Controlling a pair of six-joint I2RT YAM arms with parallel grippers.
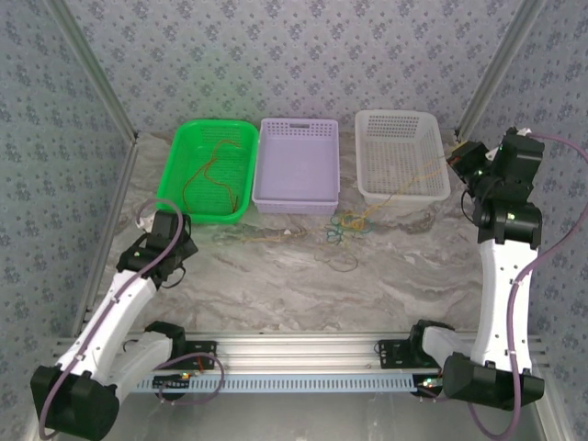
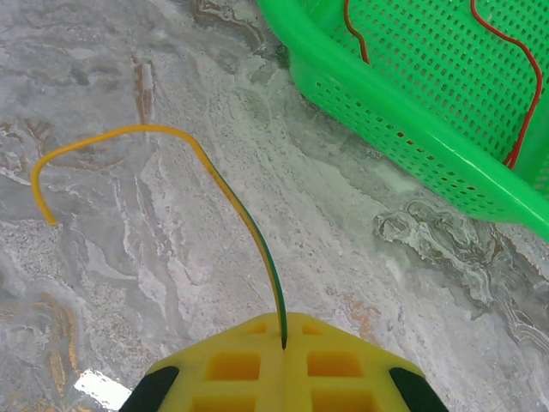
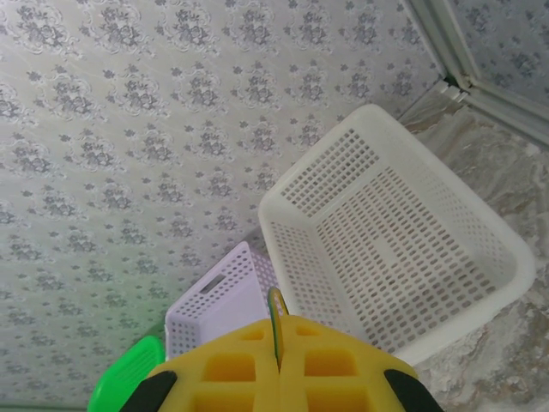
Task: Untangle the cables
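I'm running a robotics lab test cell. A white-and-black left robot arm (image 1: 119, 308) and its right twin (image 1: 501, 294) are bolted to a ribbed aluminium rail (image 1: 303, 349). The grey marble-patterned tabletop (image 1: 395, 285) is boxed in by floral-papered grey wall panels (image 1: 303, 55) and bare metal frame posts (image 1: 92, 69).

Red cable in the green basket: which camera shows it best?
Top external: it looks down into the green basket, so the red cable shows as whole loops on its floor. In the left wrist view, two short stretches cross the top right. The right wrist view has a corner of the basket's rim.
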